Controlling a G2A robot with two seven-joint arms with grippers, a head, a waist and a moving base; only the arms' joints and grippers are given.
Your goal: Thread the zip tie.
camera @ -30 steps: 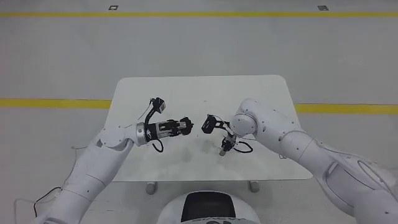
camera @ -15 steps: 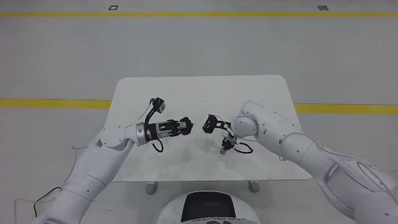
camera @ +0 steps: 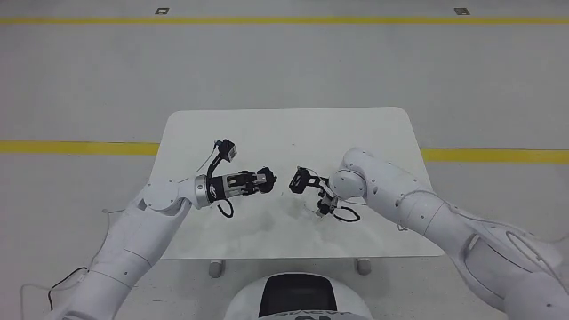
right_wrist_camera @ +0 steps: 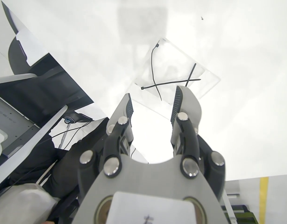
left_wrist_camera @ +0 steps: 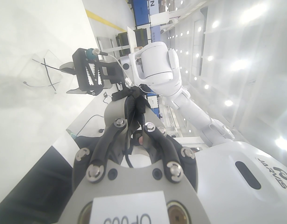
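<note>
My right claw (right_wrist_camera: 155, 96) hangs open, empty, above the clear tray (right_wrist_camera: 210, 76) (crossed zip ties (right_wrist_camera: 169, 83) inside); my left claw (left_wrist_camera: 134, 99), near the tray, pinches a zip tie (left_wrist_camera: 117, 96).

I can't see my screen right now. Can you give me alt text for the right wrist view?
The right gripper, open and empty, hangs over a clear shallow plastic tray on the white table. Thin black zip ties lie crossed over one another in the tray, just past the gripper's fingertips.
</note>
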